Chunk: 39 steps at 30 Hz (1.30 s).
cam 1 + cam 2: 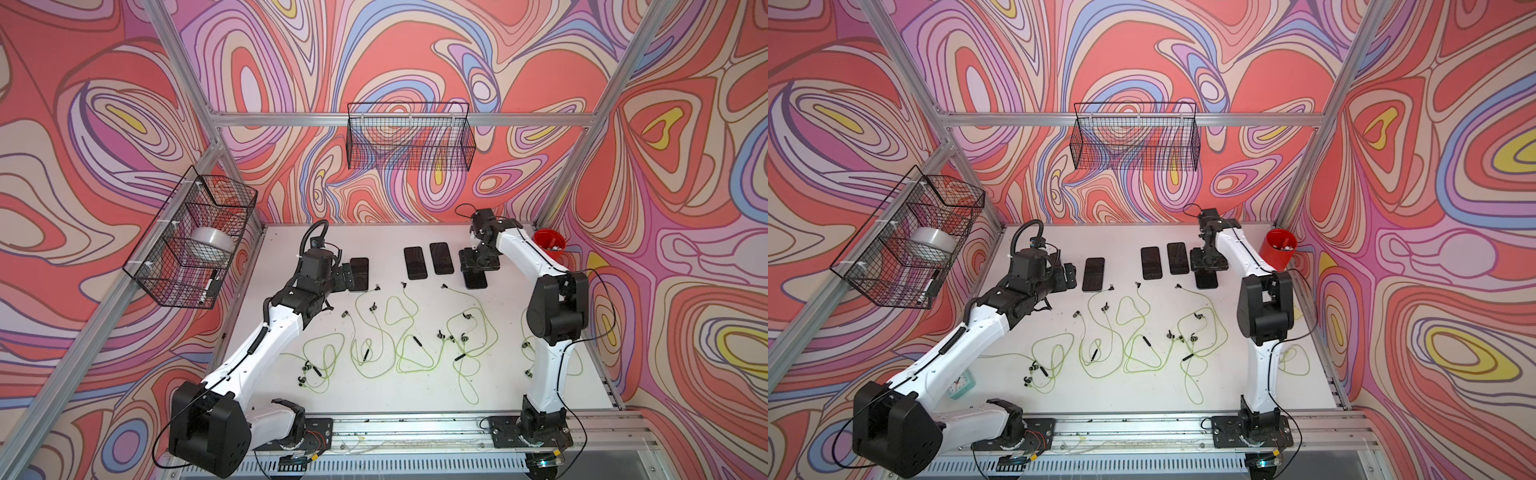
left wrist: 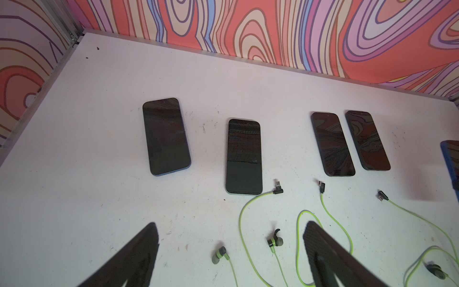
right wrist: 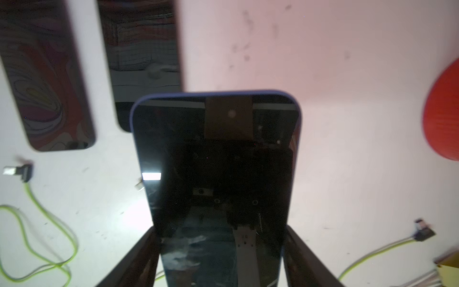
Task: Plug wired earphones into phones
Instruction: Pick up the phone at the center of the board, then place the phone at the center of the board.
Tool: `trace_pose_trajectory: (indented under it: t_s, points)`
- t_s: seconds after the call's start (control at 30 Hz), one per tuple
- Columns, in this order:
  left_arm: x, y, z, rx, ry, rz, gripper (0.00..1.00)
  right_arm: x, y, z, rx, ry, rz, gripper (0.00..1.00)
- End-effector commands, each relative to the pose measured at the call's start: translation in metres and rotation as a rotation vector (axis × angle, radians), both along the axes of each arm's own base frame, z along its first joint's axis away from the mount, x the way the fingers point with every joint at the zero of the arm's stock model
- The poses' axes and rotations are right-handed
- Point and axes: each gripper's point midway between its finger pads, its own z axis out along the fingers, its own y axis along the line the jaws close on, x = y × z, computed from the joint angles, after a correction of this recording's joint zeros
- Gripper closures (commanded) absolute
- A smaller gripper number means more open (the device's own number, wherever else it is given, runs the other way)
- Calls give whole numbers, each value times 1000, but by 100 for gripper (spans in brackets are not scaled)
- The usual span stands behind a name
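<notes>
Left tool (image 2: 231,225) spread wide, right tool (image 3: 221,230) clamps a phone (image 3: 216,161); side basket (image 1: 232,195) holds a white roll (image 1: 210,245).

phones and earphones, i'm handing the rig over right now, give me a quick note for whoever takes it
Left end effector: open, empty, above the table.
Right end effector: shut on one phone, held off the table.
Four other phones lie flat in a row; earphones sprawl in front, plugs loose.
Done: no plug seated in any phone shown.
Left: plug in all five.
</notes>
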Motion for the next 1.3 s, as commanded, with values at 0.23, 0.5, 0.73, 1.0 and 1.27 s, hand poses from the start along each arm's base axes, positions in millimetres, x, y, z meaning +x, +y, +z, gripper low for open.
trace_pose_trajectory:
  t_s: [0.23, 0.5, 0.73, 1.0, 1.27]
  points:
    - [-6, 1, -7, -13, 4, 16, 8, -61, 126, -23, 59, 53, 22, 54]
    - [-9, 0, -13, -17, 19, 8, 8, -60, 139, -54, 66, 56, 3, 53]
    - [-8, 3, -16, -28, 4, 29, 8, -64, 133, -81, 15, 111, -4, 31]
    - [-4, 1, -16, -19, 10, 21, 9, -67, 136, -82, 37, 130, 3, 4]
    - [-3, 0, -15, -26, 3, 22, 9, -63, 57, 7, 57, 12, -169, 2]
